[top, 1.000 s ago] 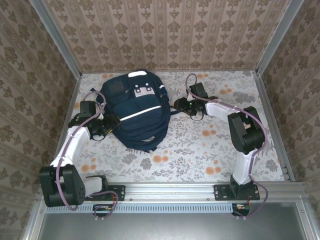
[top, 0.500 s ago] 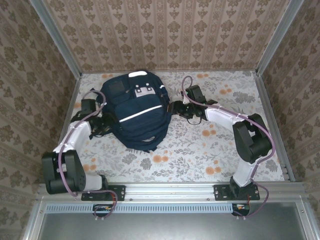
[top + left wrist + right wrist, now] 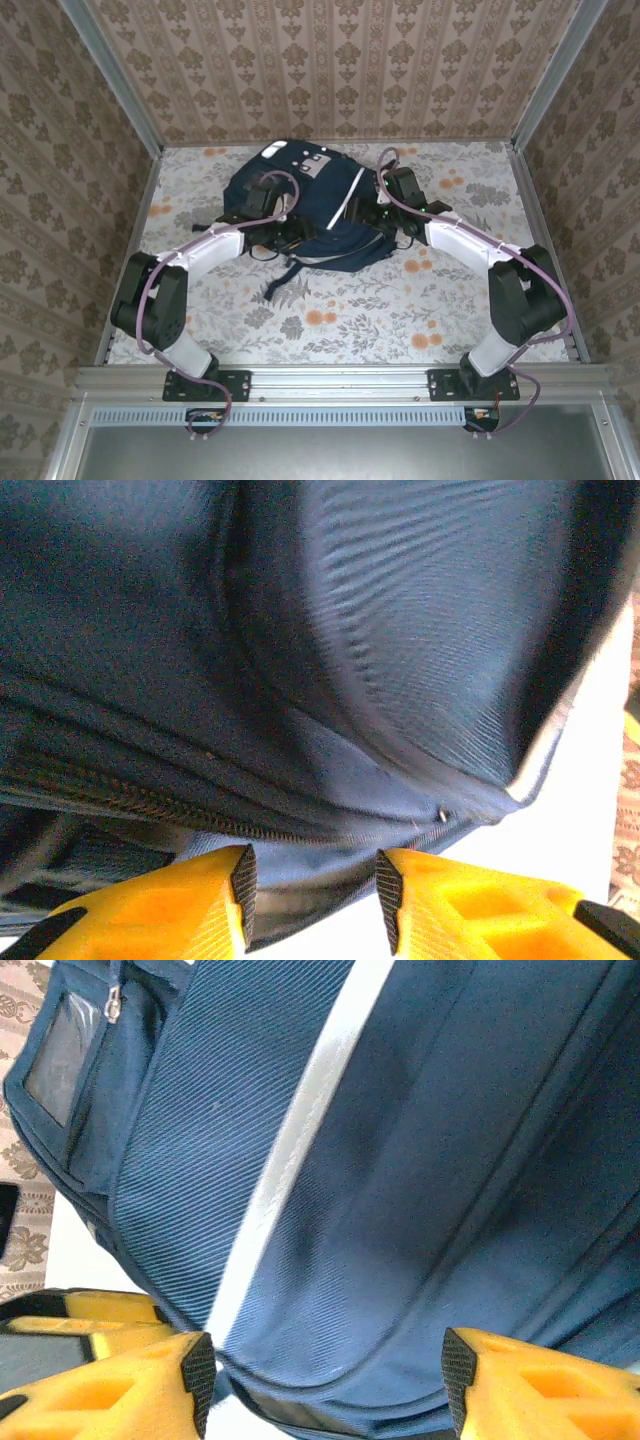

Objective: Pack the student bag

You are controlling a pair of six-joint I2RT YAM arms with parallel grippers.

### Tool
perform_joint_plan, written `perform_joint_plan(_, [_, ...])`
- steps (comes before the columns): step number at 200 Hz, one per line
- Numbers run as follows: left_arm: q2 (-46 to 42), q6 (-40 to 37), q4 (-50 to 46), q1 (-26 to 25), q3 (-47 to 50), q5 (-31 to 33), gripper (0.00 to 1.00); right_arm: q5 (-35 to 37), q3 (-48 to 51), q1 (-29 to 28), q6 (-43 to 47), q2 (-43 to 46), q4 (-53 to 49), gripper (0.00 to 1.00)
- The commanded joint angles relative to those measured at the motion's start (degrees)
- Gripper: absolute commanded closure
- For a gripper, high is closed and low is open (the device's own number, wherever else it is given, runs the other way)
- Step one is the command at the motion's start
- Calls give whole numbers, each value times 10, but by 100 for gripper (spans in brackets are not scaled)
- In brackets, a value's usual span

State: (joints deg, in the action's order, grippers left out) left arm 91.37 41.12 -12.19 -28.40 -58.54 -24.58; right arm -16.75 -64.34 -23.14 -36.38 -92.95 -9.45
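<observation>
Rail (image 3: 340,381): a metal bar along the near edge of the table, with both arm bases bolted to it.
Table (image 3: 400,310): covered in a floral print of grey leaves and orange blooms, and bare in the near half.
Strap (image 3: 281,279): a dark strap trailing from the bag's near edge onto the table, toward the rail.
Left gripper (image 3: 312,882): reaches in from the left onto the bag's near-left side. Nothing is pinched between its yellow fingers, which stand apart with the navy cloth beyond their tips.
Zip (image 3: 130,796): a closed dark line across the cloth just above the left fingers.
Right gripper (image 3: 328,1372): sits at the bag's right side. Its jaws are set wide and the bag's edge fills the gap between them. I cannot tell if it is clamped or only resting there.
Stripe (image 3: 290,1140): a white band running aslant over the ribbed navy panel, ending near the right gripper's left finger.
Bag (image 3: 322,205): in the far middle of the table, slumped between the two grippers. Its white patches (image 3: 300,160) are at the far end, near the back wall.
Walls (image 3: 340,70): patterned paper on three sides, with metal posts at the corners.
</observation>
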Motion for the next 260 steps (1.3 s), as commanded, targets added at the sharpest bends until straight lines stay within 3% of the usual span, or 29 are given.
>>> perform_joint_plan(1, [-41, -82, -51, 11, -4, 49, 55, 11, 18, -2, 21, 32, -21, 38])
perform_joint_plan(22, [-58, -155, -101, 10, -1, 65, 55, 24, 44, -17, 23, 51, -18, 38])
perform_joint_plan(44, [-75, -202, -90, -9, 44, 69, 55, 28, 67, -31, 22, 61, -3, 39])
perform_joint_plan(69, [-109, -194, 31, -27, 152, 59, 55, 28, 80, -37, 24, 58, 4, 38])
perform_joint_plan(98, [-146, -217, 227, -79, 272, 153, 50, 27, 104, -39, 16, 67, 32, 39])
perform_joint_plan(117, [-149, -264, 265, -101, 295, 214, 50, 21, 107, -41, 16, 69, 34, 39])
perform_joint_plan(156, [-131, -297, 402, -105, 361, 234, 56, 21, 118, -42, 16, 82, 36, 39])
perform_joint_plan(205, [-66, -318, 495, -105, 380, 223, 57, 21, 121, -41, 19, 86, 30, 39])
perform_joint_plan(260, [-5, -309, 520, -106, 369, 220, 58, 20, 125, -39, 17, 77, 34, 39])
